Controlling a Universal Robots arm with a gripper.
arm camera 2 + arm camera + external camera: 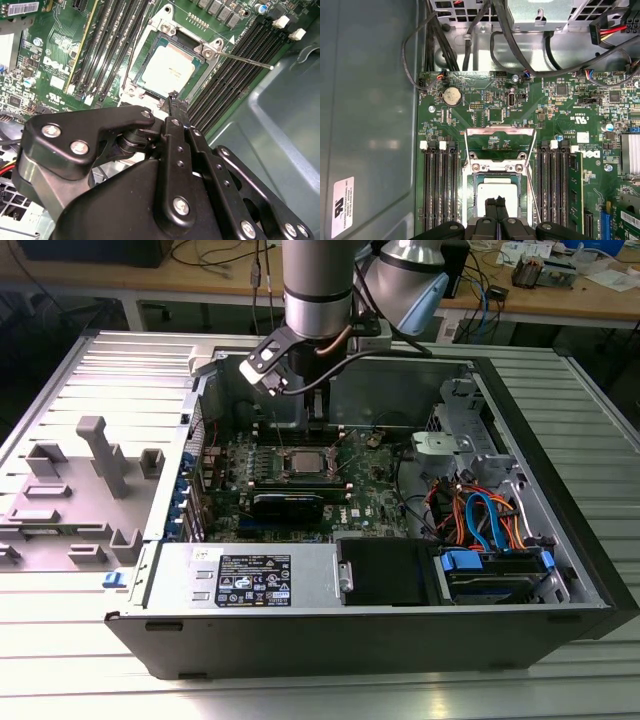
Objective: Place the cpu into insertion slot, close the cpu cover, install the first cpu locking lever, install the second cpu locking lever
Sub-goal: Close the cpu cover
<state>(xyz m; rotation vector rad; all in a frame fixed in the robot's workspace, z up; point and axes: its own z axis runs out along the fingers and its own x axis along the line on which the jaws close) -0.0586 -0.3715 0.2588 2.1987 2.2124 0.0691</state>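
Gripper: we see the two fingers pressed together with nothing between them, in both wrist views. The tips hang just over the edge of the insertion slot, at its side facing the gripper body; we can't tell if they touch it. The cpu sits flat in the slot, silvery top up, just beyond the tips. The cpu cover looks swung up off the slot, standing at the slot's side away from the fingers, and green board shows through its cut-out. One thin lever rod sticks out free beside the slot, over the black memory slots that flank it on both sides. The motherboard carries a coin battery past the cover, with black cables beyond that. In the exterior view the arm comes down from the upper middle of the frame into the open computer case, and the socket area lies just below it at frame centre. A power supply with a label lies along the lower middle. Blue and orange cables sit at centre right. A grey fixture stands on the table at the left of the frame, outside the case.
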